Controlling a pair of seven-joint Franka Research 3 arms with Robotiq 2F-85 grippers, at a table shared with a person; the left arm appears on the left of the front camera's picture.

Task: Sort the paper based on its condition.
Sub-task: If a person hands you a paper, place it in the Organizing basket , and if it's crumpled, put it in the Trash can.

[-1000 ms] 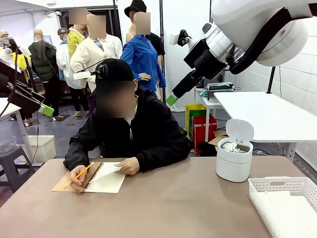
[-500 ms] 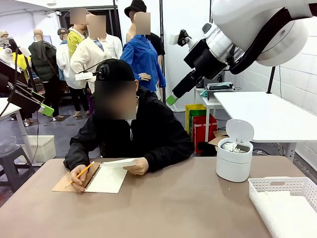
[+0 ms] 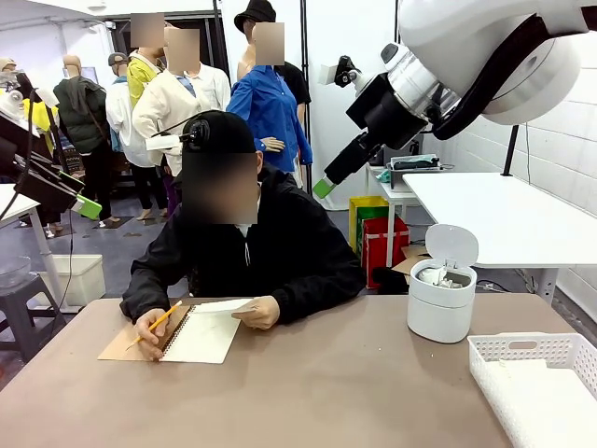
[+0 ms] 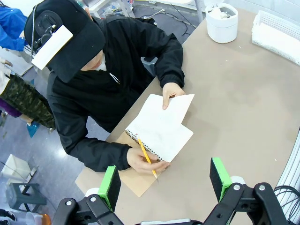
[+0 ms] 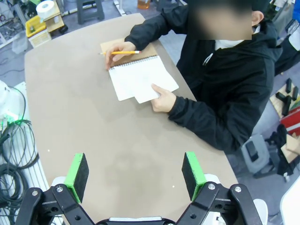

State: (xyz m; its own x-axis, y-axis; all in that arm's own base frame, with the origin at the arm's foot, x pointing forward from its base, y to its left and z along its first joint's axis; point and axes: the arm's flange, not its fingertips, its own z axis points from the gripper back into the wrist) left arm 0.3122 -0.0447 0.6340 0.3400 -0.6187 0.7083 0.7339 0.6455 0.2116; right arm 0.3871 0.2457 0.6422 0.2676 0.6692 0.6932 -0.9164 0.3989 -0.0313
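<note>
A person sits at the far side of the table, one hand holding a pencil. The other hand lifts a smooth white sheet of paper (image 3: pixel 222 305) (image 4: pixel 174 105) (image 5: pixel 157 90) off an open spiral notebook (image 3: pixel 199 338) (image 4: pixel 158 133) (image 5: pixel 133 77). Crumpled paper (image 3: pixel 438 276) lies in a small white bin. My left gripper (image 4: pixel 165 183) (image 3: pixel 90 207) hangs open high above the notebook, nothing between its green pads. My right gripper (image 5: pixel 135 169) (image 3: pixel 324 187) is also open and empty, raised well above the table's bare middle.
The white flip-lid bin (image 3: pixel 440 313) (image 4: pixel 221 23) stands at the table's right. A white slotted basket (image 3: pixel 536 359) (image 4: pixel 276 30) sits at the near right corner with something white in it. Clothed mannequins stand far behind the person.
The person's hand has lifted the top page up off the notebook. Both arms have stayed still.
</note>
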